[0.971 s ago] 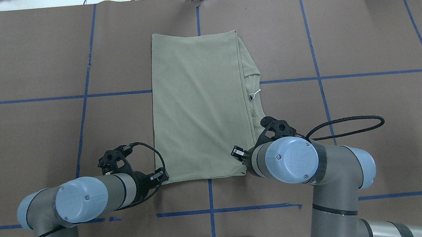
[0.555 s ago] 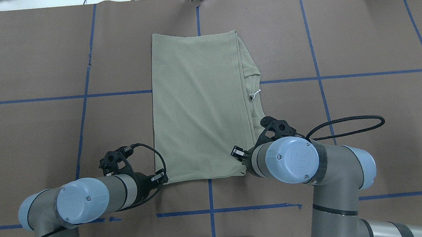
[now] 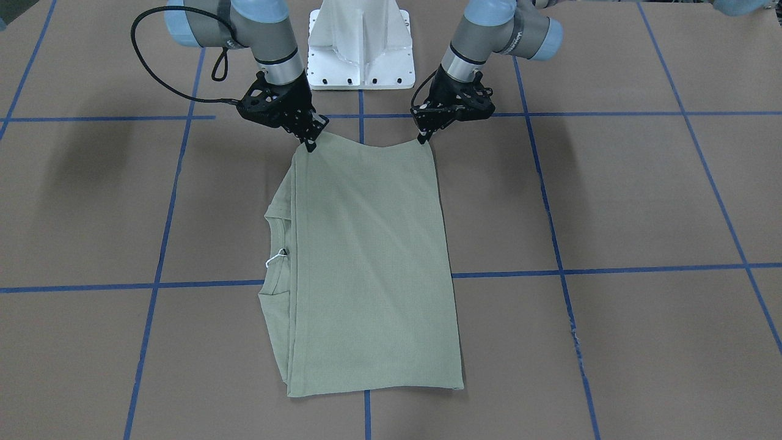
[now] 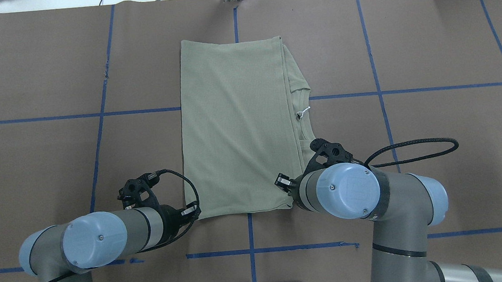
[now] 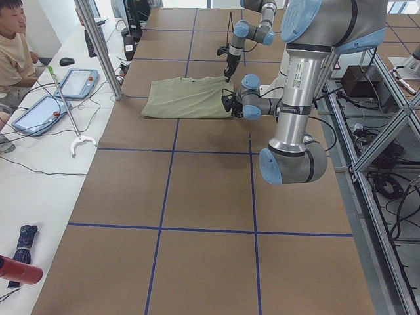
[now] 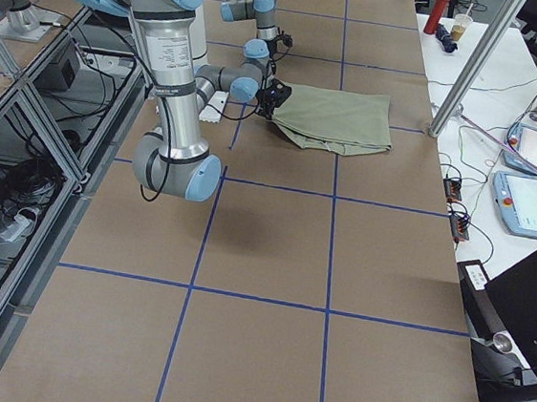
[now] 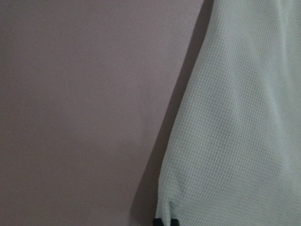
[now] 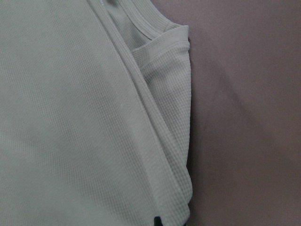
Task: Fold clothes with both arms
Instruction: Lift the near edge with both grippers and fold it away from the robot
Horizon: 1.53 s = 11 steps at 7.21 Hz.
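I'm pinching the shirt (image 3: 366,256) w/ both claws. My left claw (image 3: 423,137) is clamped narrow on the near left corner, and my right claw (image 3: 310,142) is clamped narrow on the near right corner. Both are pointing down at the table (image 3: 611,201). In the front cam the hem btwn them is curving in a shallow dip.

In my left wrist cam only a sliver of black fingertip (image 7: 164,221) is showing at the bottom edge, w/ knit cloth running right into it. The right wrist cam is showing much the same.

The shirt is lying folded lengthwise into a tall rectangle. Its long axis is running away from me, and it's straddling the ctr blue tape line (image 4: 250,230). The ribbed collar (image 3: 275,225) & white neck tag (image 3: 276,259) are peeking out from under the top layer along my right-hand edge.

My left arm (image 4: 101,235) is reaching in low beside the near left corner. My right arm (image 4: 349,191) is hanging over the near right corner and covering most of that claw in the overhead cam. A black cable (image 4: 413,150) is looping out to the right of that wrist. The white pedestal (image 3: 360,43) is sitting btwn my arms, behind the hem.
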Available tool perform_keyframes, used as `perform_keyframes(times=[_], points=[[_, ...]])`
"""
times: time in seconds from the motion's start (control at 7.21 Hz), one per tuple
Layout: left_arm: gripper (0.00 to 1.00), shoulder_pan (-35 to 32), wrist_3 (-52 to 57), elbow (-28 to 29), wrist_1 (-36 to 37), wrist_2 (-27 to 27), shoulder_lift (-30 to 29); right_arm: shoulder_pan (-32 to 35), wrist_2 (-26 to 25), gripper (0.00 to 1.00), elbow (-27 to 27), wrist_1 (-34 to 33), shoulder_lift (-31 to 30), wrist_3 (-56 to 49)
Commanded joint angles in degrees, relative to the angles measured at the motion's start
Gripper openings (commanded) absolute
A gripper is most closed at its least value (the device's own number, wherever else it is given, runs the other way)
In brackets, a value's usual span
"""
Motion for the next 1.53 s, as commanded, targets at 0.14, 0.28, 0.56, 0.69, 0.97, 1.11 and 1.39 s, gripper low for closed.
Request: perform_keyframes(times=[0.14,0.28,0.56,0.69,0.97,1.11,1.39], points=[[0.00,0.06,-6.97,-13.65,0.27,-0.55,4.58,-2.73,-0.30,0.00,9.54,0.02,-4.87,10.35],[0.00,0.06,-8.65,-18.92,1.05,-2.11,5.04,-2.74,-1.17,0.00,14.02,0.02,-7.15,17.37],[0.00,-5.43,-7.10,-18.65,6.50,-5.03,-0.20,2.14,-3.20,0.00,17.93,-0.07,-5.87,19.90],[0.00,-9.83,-3.78,-15.05,7.21,-5.12,-5.37,6.79,-2.50,0.00,13.49,0.02,-2.20,19.55],[0.00,-16.95,0.88,-7.57,6.60,-5.55,-8.75,13.49,-0.31,0.00,1.46,0.54,5.80,18.94],[0.00,-19.77,3.61,-5.37,6.42,-6.86,-8.85,15.96,1.18,0.00,-3.99,0.63,9.05,17.72],[0.00,-23.13,6.97,5.40,3.37,-6.79,-13.83,19.48,3.65,0.00,-15.32,5.24,13.99,16.82]])
